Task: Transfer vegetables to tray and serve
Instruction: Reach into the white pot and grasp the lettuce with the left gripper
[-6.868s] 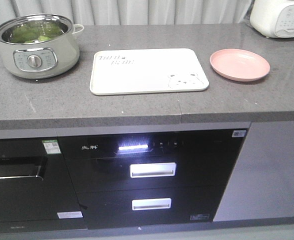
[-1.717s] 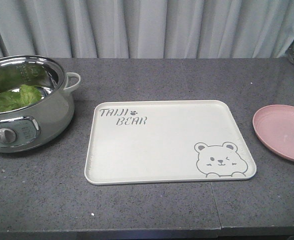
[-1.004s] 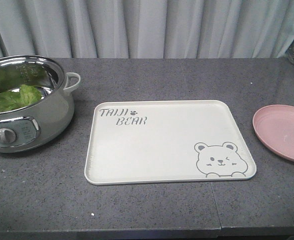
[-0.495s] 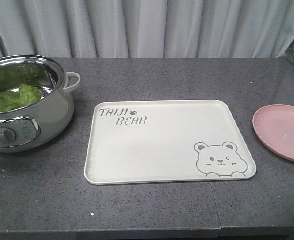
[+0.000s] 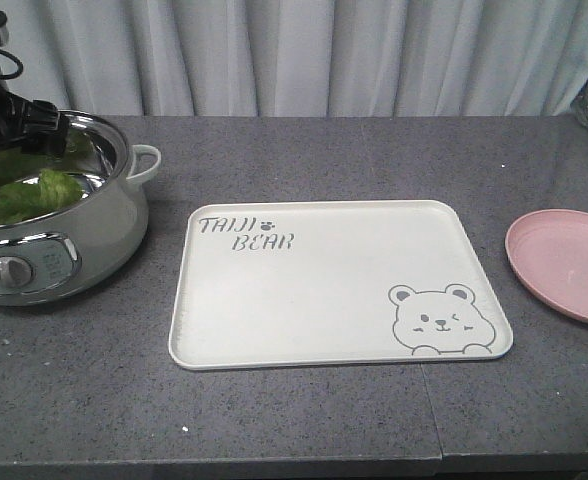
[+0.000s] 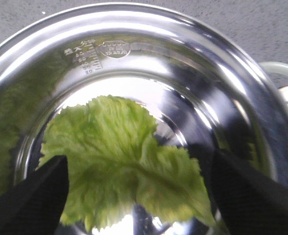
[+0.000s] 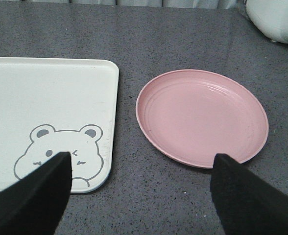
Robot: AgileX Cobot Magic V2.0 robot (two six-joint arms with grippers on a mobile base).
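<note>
The vegetables, one crinkly light-green lettuce leaf [image 6: 129,161], lie in the bottom of a steel pot [image 6: 183,54] at the left of the counter [image 5: 34,195]. My left gripper [image 6: 139,156] hangs open over the pot's mouth, one finger on each side of the leaf and above it, touching nothing. My left arm [image 5: 4,110] shows dark above the pot's rim. The cream tray [image 5: 334,285] with the bear drawing lies bare at the counter's middle. My right gripper [image 7: 141,155] hovers open over the counter between the tray [image 7: 46,93] and a pink plate [image 7: 203,117].
The pot [image 5: 94,235] has a pale green body, a front dial and a side handle. The round pink plate [image 5: 564,265] sits right of the tray. A white appliance [image 7: 276,19] stands at the far right corner. A grey curtain hangs behind the counter.
My left arm has come into the front view from the top left and now hangs over the pot. Tray, plate and leaf have not moved.
</note>
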